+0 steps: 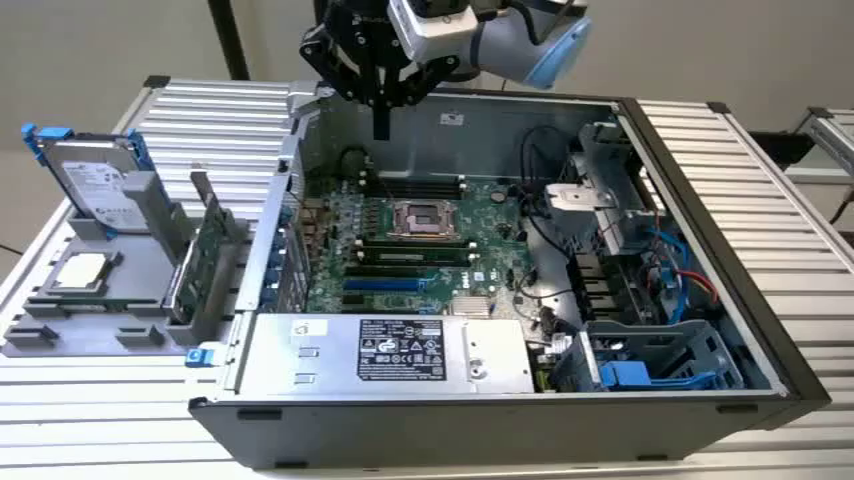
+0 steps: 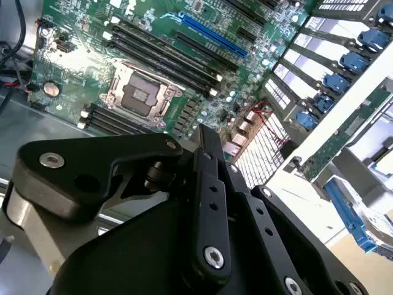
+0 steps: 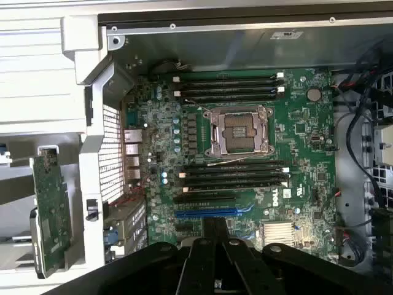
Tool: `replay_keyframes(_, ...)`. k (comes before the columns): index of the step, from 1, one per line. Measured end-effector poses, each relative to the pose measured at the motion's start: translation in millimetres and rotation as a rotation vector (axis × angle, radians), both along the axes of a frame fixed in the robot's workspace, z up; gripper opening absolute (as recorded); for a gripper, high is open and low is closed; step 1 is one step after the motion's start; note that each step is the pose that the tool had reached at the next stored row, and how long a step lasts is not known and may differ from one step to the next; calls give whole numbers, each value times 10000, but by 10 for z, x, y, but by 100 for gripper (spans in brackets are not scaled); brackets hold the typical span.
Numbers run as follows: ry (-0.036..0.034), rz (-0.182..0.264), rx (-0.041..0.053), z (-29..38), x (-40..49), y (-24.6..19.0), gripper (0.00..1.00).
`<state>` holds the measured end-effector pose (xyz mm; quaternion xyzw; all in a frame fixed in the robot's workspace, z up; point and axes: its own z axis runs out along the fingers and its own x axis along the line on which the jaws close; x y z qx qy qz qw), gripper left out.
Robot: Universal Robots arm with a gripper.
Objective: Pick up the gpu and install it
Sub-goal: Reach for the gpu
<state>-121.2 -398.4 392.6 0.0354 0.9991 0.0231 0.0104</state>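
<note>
Slatted table (image 1: 727, 180), gpu (image 1: 200, 265) far from claw (image 1: 383, 126)

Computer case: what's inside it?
Motherboard, empty processor socket, cables, drive cage. The power supply hides whatever lies under it. The gpu stands outside in a holder.

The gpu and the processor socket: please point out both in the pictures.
gpu (image 3: 52, 209): first wrist view, on its green board face.
processor socket (image 3: 241, 132): first wrist view, on the socket's middle.

Robotics lab bench, I'd say — opened PC tower (image 1: 507, 425) on a ribbed aluminium table (image 1: 727, 165), grey parts fixture (image 1: 80, 325) right beside it.
</note>
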Motion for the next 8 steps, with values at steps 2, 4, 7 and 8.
replay_keyframes(2, 0, 0, 0, 0, 0, 0, 0)
replay_keyframes(4, 0, 0, -1, 0, 0, 0, 0)
replay_keyframes(7, 0, 0, -2, 0, 0, 0, 0)
replay_keyframes(8, 0, 0, -3, 0, 0, 0, 0)
